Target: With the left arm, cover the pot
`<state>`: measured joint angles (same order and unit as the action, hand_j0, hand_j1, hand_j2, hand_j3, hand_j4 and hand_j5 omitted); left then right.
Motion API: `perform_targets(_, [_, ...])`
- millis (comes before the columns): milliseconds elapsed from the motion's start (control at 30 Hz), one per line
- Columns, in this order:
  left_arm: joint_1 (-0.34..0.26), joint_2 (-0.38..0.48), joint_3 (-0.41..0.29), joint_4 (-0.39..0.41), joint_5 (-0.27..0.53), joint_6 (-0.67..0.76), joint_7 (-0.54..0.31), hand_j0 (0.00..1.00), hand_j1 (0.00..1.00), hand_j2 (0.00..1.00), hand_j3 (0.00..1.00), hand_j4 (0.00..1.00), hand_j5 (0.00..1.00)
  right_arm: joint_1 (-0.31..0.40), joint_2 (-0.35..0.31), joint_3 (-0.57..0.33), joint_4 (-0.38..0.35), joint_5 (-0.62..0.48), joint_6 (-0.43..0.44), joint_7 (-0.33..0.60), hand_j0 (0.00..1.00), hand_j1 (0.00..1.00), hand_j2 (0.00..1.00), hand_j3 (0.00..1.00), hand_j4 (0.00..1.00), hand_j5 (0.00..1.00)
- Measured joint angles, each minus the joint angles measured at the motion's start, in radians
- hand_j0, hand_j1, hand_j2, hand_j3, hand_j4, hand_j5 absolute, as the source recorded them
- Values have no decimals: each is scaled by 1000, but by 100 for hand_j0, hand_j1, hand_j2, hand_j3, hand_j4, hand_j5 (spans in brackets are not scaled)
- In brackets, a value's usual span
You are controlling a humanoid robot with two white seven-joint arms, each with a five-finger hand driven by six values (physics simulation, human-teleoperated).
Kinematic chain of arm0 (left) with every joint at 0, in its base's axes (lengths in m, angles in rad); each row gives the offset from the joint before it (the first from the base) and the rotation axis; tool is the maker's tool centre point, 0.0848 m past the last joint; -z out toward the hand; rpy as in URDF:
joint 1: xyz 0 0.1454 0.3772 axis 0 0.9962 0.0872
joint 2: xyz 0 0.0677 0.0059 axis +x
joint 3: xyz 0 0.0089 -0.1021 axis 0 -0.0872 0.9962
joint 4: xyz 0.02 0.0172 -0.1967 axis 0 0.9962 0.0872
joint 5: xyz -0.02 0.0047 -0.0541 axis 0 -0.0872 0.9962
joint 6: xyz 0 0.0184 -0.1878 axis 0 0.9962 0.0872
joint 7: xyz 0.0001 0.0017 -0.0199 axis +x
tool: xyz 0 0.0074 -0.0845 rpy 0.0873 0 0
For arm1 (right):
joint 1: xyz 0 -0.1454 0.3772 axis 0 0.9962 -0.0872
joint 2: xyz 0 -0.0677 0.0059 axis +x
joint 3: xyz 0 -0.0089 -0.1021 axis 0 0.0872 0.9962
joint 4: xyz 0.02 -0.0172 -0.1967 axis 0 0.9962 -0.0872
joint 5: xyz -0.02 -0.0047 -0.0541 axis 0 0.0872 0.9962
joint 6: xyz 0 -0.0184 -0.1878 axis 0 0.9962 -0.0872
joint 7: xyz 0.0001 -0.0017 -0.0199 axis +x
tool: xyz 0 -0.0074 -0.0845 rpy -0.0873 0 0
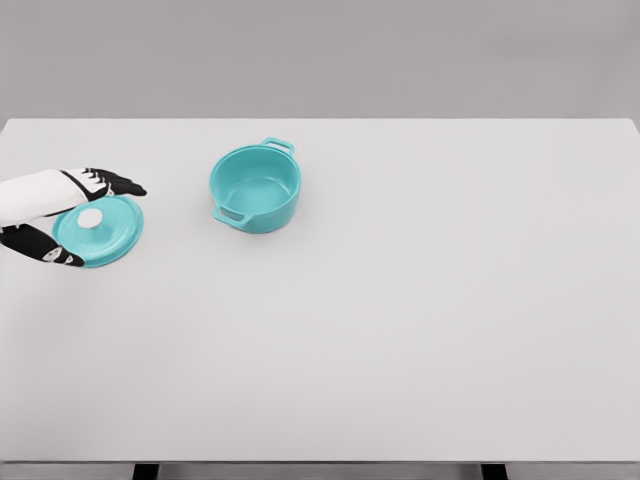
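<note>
My left hand (pixel 62 215) straddles the teal lid (pixel 100 230), fingers (pixel 118 182) spread wide around its white knob (pixel 91 217), to the left of the open teal pot (pixel 255 188) on the white table (pixel 420 300).

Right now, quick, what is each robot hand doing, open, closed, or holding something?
Left robot hand: fingers spread around the lid, grasp not closed that I can see; the pot is uncovered.
Right robot hand: not in view.
</note>
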<state>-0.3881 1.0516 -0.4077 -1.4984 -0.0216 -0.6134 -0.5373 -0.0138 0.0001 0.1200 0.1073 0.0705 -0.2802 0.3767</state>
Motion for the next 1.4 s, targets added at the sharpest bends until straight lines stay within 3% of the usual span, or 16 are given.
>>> perform_targets(200, [-51,6,-3,44,-77,0,0,100,100,100,100,100,100,12,0,-2,5,0,0,1,100,100,100,100,100,100])
perform_targets(367, [-167,-27,-17,178,-139,1,1,100,100,100,100,100,100,12,0,-3,6,0,0,2,100,100,100,100,100,100])
perform_targets(500, [-213,-74,-79,256,-165,1,4,100,100,100,100,100,100,12,0,-3,6,0,0,1,100,100,100,100,100,100])
perform_targets(567, [-265,-106,-127,296,-164,1,-8,100,100,100,100,100,100,12,0,-3,6,0,0,1,100,100,100,100,100,100])
perform_targets(733, [-278,-161,-211,423,-151,0,-54,100,100,100,100,100,100,12,0,-3,6,0,0,1,100,100,100,100,100,100])
perform_targets(767, [-313,-165,-231,436,-149,1,-57,100,100,100,100,100,100,12,0,-3,6,0,0,1,100,100,100,100,100,100])
perform_targets(900, [-321,-173,-280,459,-146,0,-61,100,100,100,100,100,100,12,0,-3,6,0,0,1,100,100,100,100,100,100])
perform_targets(1167, [-339,-173,-296,492,-151,0,-61,100,100,100,100,100,100,12,0,-3,5,0,0,1,100,100,100,100,100,100])
perform_targets(1400, [-367,-177,-296,519,-223,0,-61,100,100,100,100,100,100,12,0,-3,6,-1,0,1,100,100,100,100,100,100])
